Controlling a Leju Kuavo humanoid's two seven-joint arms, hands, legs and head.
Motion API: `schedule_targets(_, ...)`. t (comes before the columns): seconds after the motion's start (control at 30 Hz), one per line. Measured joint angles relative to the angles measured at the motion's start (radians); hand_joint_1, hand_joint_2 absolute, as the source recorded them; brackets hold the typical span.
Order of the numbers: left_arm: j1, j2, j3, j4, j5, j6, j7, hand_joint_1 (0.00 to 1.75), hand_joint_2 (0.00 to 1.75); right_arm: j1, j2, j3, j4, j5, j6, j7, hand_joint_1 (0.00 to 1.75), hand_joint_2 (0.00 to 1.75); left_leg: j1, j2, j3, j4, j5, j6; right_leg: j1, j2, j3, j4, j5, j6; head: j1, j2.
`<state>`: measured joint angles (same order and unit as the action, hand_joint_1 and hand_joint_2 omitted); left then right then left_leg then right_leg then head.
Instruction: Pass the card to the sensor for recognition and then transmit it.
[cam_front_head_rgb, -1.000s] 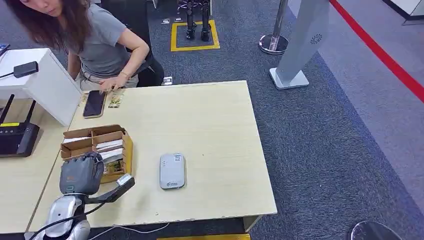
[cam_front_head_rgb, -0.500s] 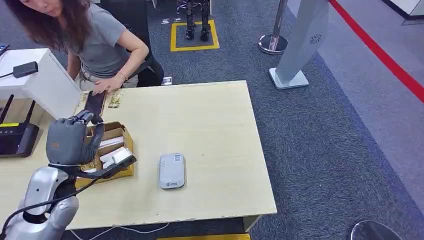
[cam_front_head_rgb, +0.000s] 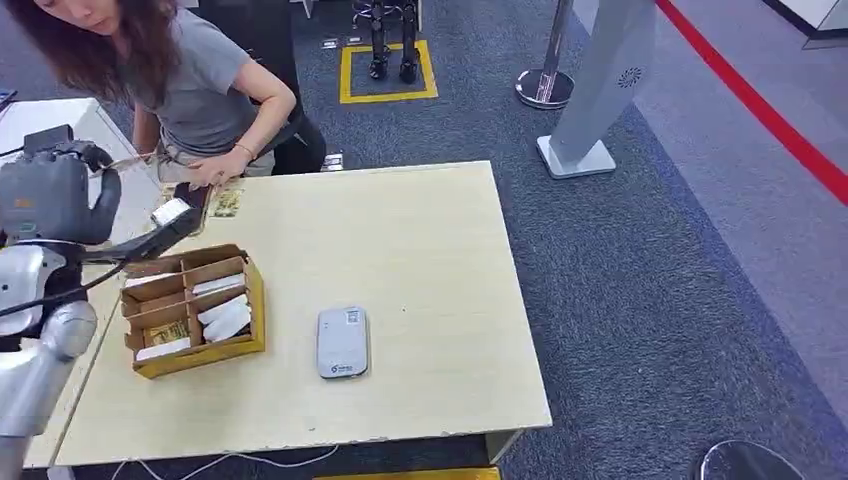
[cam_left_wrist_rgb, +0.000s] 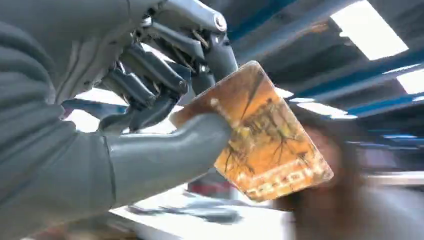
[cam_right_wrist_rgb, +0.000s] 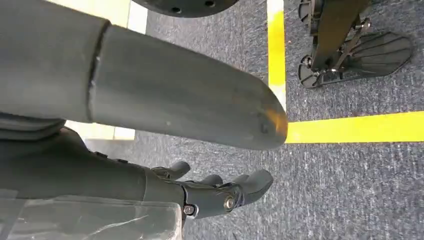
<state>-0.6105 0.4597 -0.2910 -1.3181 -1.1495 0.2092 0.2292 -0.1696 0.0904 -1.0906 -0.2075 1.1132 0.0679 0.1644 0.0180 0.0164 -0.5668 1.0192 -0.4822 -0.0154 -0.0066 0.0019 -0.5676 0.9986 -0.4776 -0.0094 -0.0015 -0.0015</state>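
My left hand (cam_front_head_rgb: 52, 195) is raised above the table's left edge, beyond the cardboard card box (cam_front_head_rgb: 192, 310). It pinches an orange-yellow picture card (cam_left_wrist_rgb: 260, 135) between thumb and fingers. The card's printed face shows in the left wrist view. The sensor (cam_front_head_rgb: 343, 342), a flat light-grey device, lies on the wooden table (cam_front_head_rgb: 400, 230) to the right of the box, well apart from the hand. My right hand (cam_right_wrist_rgb: 165, 115) hangs over grey carpet with its fingers (cam_right_wrist_rgb: 225, 192) loosely spread and nothing in them.
A person (cam_front_head_rgb: 190, 90) leans over the table's far left corner, one hand by a dark phone (cam_front_head_rgb: 192, 200) and a small card (cam_front_head_rgb: 228, 203). Several cards stand in the box's compartments. A white cabinet (cam_front_head_rgb: 70, 115) stands at left. A grey pillar base (cam_front_head_rgb: 580, 155) stands beyond the table.
My left hand has risen from the card box and swung up and to the left, taking a card with it. The sensor and box stay put.
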Motion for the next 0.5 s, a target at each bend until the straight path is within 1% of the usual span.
schedule_targets(0.07,-0.029,0.014,0.016,0.138,-0.033,0.069,-0.026,1.75,1.75,-0.003,0.001,0.007,0.000,0.008,-0.002,0.010,0.00,0.00,0.000,0.000,0.000,0.000,0.000,-0.001,0.000,0.000,0.000,0.000,0.000,0.000,0.000,0.000)
schedule_targets(0.13,-0.043,0.027,0.029,0.240,-0.043,0.099,-0.038,1.75,1.75,-0.005,0.002,0.015,0.000,0.009,-0.002,0.012,0.00,0.00,0.000,-0.001,0.000,0.000,0.001,-0.001,0.000,0.000,0.000,0.000,0.000,0.000,0.000,0.000)
schedule_targets(0.17,-0.047,0.029,0.030,0.272,-0.047,0.102,-0.040,1.75,1.75,-0.006,0.002,0.017,0.000,0.008,-0.002,0.012,0.00,0.00,0.000,-0.001,-0.001,0.000,0.000,-0.001,0.000,-0.001,0.000,0.000,0.000,0.000,0.000,0.000)
schedule_targets(0.2,-0.050,0.032,0.031,0.303,-0.059,0.097,-0.029,1.75,1.75,-0.007,0.002,0.019,0.000,0.009,-0.002,0.012,0.00,0.00,0.000,-0.002,-0.002,0.000,0.000,-0.001,0.000,-0.001,0.000,0.000,0.000,0.000,0.000,0.000)
schedule_targets(0.3,-0.057,0.043,0.035,0.375,-0.126,0.104,0.023,1.75,1.75,-0.009,0.002,0.021,0.000,0.009,-0.008,0.019,0.00,0.00,0.000,-0.001,-0.002,0.000,0.000,-0.001,0.000,-0.001,0.000,0.000,0.000,0.000,0.001,0.000)
schedule_targets(0.33,-0.061,0.049,0.037,0.406,-0.149,0.118,0.031,1.75,1.75,-0.009,0.003,0.022,0.000,0.009,-0.010,0.022,0.00,0.00,0.000,-0.001,-0.002,0.000,0.000,-0.001,0.000,-0.001,0.000,0.000,0.000,0.000,0.000,0.000)
schedule_targets(0.4,-0.062,0.055,0.043,0.461,-0.188,0.175,0.031,1.75,1.75,-0.005,0.003,0.022,0.000,0.009,-0.011,0.029,0.00,0.00,0.000,-0.001,-0.002,0.000,0.000,-0.001,0.000,-0.001,-0.001,-0.001,0.000,0.000,0.000,0.000)
schedule_targets(0.47,-0.062,0.054,0.044,0.505,-0.219,0.235,0.027,1.75,1.75,-0.003,0.003,0.022,0.000,0.009,-0.014,0.030,0.00,0.00,0.000,-0.003,-0.002,0.000,0.000,-0.001,0.000,-0.003,-0.001,-0.001,0.000,0.000,0.000,0.000)
schedule_targets(0.5,-0.062,0.052,0.044,0.521,-0.228,0.253,0.020,1.75,1.75,-0.003,0.003,0.022,0.000,0.009,-0.014,0.030,0.00,0.00,0.000,-0.003,-0.002,0.000,0.000,-0.001,0.000,-0.003,-0.001,-0.001,0.000,0.000,0.000,0.000)
